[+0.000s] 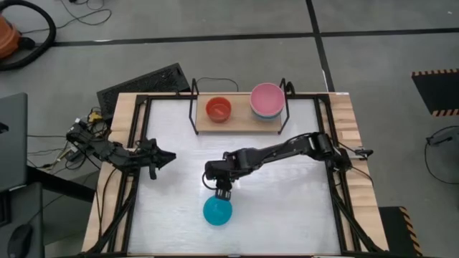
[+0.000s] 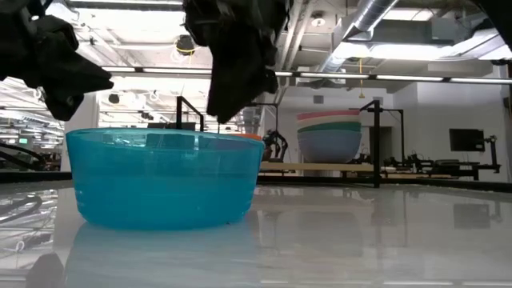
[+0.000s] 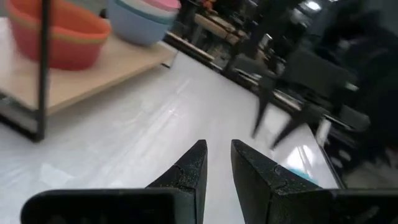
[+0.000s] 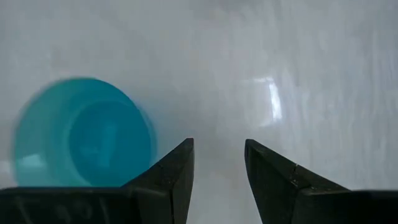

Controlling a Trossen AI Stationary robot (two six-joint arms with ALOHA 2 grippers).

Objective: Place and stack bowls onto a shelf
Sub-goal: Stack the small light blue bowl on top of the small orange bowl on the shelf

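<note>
A cyan bowl (image 1: 217,211) stands upright on its base near the table's near edge, also seen in the low view (image 2: 164,180) and the right wrist view (image 4: 84,134). My right gripper (image 1: 222,190) (image 4: 219,149) is open and hovers just above and beyond the bowl's far rim, touching nothing. The shelf (image 1: 240,123) sits at the table's far edge. On its board rest an orange bowl (image 1: 219,109) and a stack of larger bowls with pink on top (image 1: 267,99) (image 2: 329,136). My left gripper (image 1: 169,156) (image 3: 217,155) waits at the table's left, with a narrow gap between its fingers.
The shelf's black wire uprights (image 1: 193,104) (image 1: 285,104) stand at both its ends. The black table frame (image 1: 140,136) runs along the left and right sides. White tabletop (image 1: 287,208) lies bare to the right of the cyan bowl.
</note>
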